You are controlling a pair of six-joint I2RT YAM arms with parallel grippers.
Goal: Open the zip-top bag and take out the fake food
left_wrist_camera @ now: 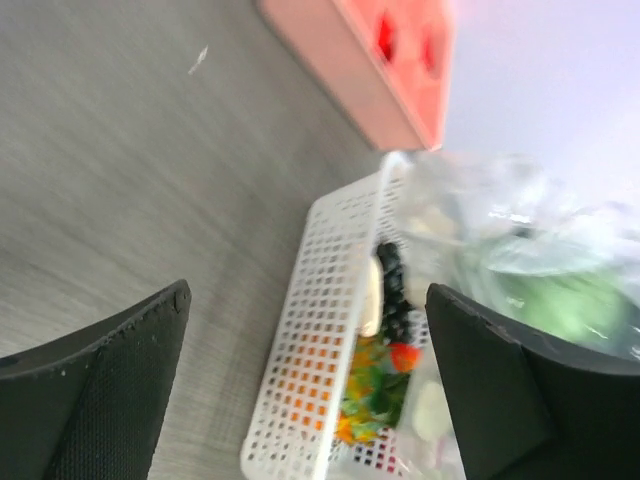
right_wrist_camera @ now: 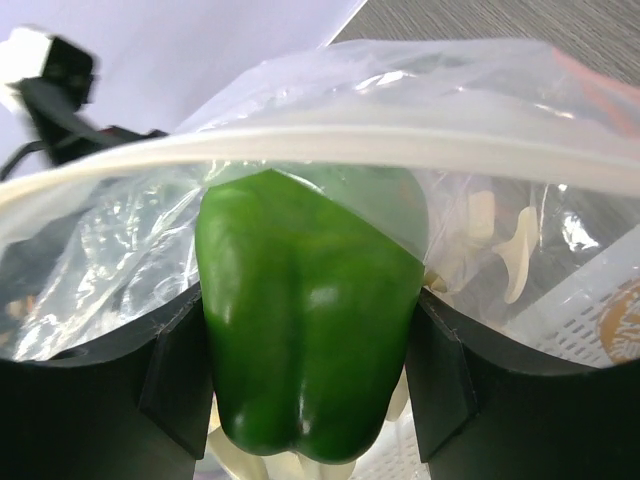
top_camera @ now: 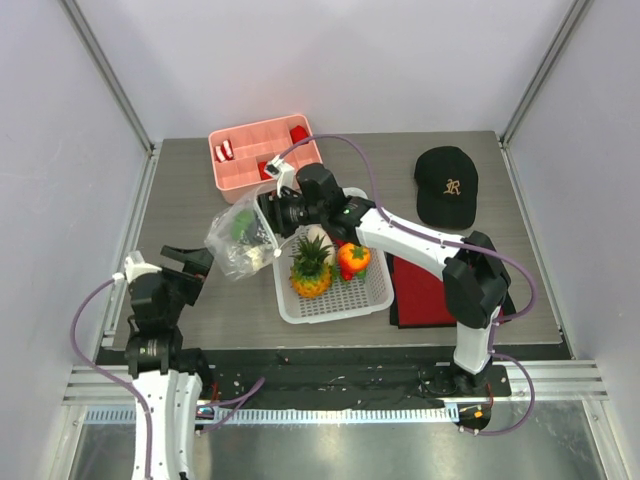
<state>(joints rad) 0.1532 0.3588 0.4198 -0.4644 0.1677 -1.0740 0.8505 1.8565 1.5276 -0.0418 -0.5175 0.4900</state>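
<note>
The zip-top bag (top_camera: pixel 235 240) is clear and crumpled, and it hangs in the air by the white basket's left rim. Its mouth (right_wrist_camera: pixel 330 135) gapes toward my right gripper (top_camera: pixel 268 222). That gripper (right_wrist_camera: pixel 310 335) reaches into the bag and is shut on a green pepper (right_wrist_camera: pixel 300 290), one finger on each side. Whitish pieces (right_wrist_camera: pixel 515 255) lie deeper in the bag. A pineapple (top_camera: pixel 311 268) and a tomato (top_camera: pixel 353 258) lie in the basket. My left gripper (top_camera: pixel 188 262) hovers just left of the bag, open, with nothing between its fingers (left_wrist_camera: pixel 100 390). In its view the bag (left_wrist_camera: pixel 520 230) is blurred at the right.
The white perforated basket (top_camera: pixel 372 298) stands mid-table, and dark grapes (left_wrist_camera: pixel 395 290) show behind its wall (left_wrist_camera: pixel 320 330). A pink compartment tray (top_camera: pixel 245 175) with red pieces is behind it. A black cap (top_camera: pixel 446 185) lies back right and a red mat (top_camera: pixel 420 290) lies beside the basket.
</note>
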